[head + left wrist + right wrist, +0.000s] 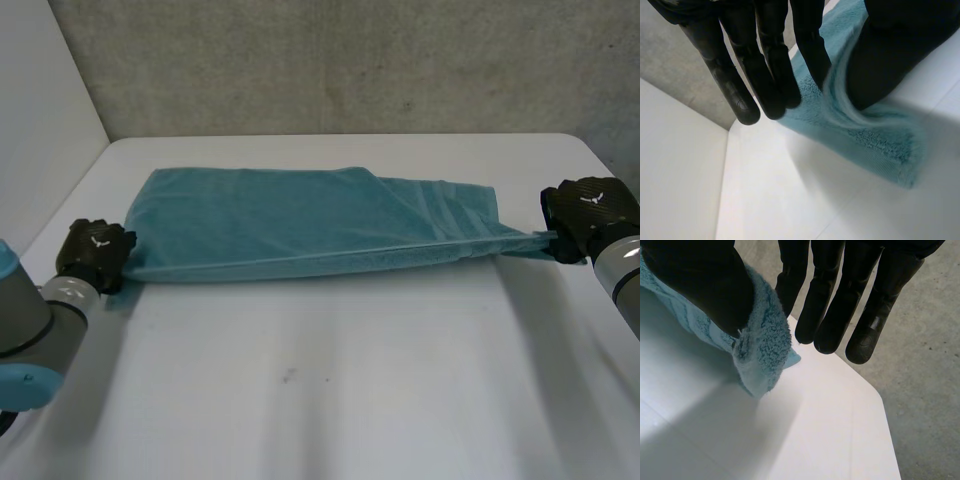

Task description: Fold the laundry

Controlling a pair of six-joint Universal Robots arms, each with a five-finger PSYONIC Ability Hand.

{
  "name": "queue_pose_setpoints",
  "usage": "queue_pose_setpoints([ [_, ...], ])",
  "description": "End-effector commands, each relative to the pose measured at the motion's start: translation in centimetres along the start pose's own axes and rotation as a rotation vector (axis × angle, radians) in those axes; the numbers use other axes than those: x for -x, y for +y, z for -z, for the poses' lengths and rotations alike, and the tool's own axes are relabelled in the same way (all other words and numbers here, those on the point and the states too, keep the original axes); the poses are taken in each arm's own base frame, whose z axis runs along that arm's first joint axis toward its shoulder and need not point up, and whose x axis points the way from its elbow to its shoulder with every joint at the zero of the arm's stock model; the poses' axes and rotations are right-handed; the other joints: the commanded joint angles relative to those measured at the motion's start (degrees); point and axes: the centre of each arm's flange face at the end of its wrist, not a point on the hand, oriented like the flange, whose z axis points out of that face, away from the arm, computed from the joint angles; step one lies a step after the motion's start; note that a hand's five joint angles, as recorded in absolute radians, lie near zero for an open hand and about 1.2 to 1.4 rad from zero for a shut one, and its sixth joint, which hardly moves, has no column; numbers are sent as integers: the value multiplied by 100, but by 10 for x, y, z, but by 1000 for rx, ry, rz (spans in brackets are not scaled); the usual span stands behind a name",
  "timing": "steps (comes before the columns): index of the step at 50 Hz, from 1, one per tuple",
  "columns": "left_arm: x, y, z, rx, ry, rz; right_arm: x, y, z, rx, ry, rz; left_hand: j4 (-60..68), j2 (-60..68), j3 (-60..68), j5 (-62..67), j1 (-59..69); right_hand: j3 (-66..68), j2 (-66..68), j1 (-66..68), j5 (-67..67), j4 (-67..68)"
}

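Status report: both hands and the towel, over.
Left hand pinching near left corner of towel. Right hand pinching its right corner, near edge taut between them. Far part of towel lies on the table. Nothing in the way.

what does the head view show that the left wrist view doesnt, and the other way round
Head view, beyond the left wrist view: the teal towel at full length, stretched across the white table between the left hand at one end corner and the right hand at the other.

Left wrist view, beyond the head view: close up, the thumb pinches the towel's corner against one finger, while the other fingers are straight and clear of the cloth.

Both share: the towel, the left hand, the table and the grey wall.
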Motion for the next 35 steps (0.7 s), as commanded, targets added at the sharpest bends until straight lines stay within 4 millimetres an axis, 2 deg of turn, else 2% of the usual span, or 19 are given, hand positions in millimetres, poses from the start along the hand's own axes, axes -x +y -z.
queue_pose_setpoints([
  [1,16,-13,19,-11,-35,2,3,3,3,35,-19,32,2451,2368,2380,2532,2234,1232,1245,2419,1318,1162],
  [5,29,-37,42,-49,-67,-8,4,3,14,119,-70,109,2451,2368,2380,2532,2234,1232,1245,2419,1318,1162],
  [6,34,-46,54,-56,-73,-12,4,3,17,146,-86,131,2451,2368,2380,2532,2234,1232,1245,2419,1318,1162],
  [9,39,-56,70,-50,-70,-15,1,3,28,232,-139,211,2451,2368,2380,2532,2234,1232,1245,2419,1318,1162],
  [10,42,-60,81,-28,-59,-19,-1,5,43,329,-207,293,2451,2368,2380,2532,2234,1232,1245,2419,1318,1162],
  [15,41,-58,107,116,39,-85,-7,10,73,490,-327,397,2451,2368,2380,2532,2234,1232,1245,2419,1318,1162],
  [18,31,-51,120,203,144,-146,-12,9,75,491,-324,405,2451,2368,2380,2532,2234,1232,1245,2419,1318,1162],
  [20,29,-51,121,202,165,-169,-14,8,72,476,-309,409,2451,2368,2380,2532,2234,1232,1245,2419,1318,1162],
  [24,34,-51,101,150,122,-190,-13,8,60,419,-270,426,2451,2368,2380,2532,2234,1232,1245,2419,1318,1162],
  [27,32,-49,71,78,75,-215,-14,20,34,391,-222,418,2451,2368,2380,2532,2234,1232,1245,2419,1318,1162],
  [29,26,-52,58,28,60,-233,-12,26,12,364,-177,382,2451,2368,2380,2532,2234,1232,1245,2419,1318,1162],
  [30,17,-57,46,-30,54,-250,-11,26,4,353,-159,363,2451,2368,2380,2532,2234,1232,1245,2419,1318,1162],
  [35,-2,-65,3,-168,4,-285,-7,28,-32,301,-52,280,2451,2368,2380,2532,2234,1232,1245,2419,1318,1162],
])
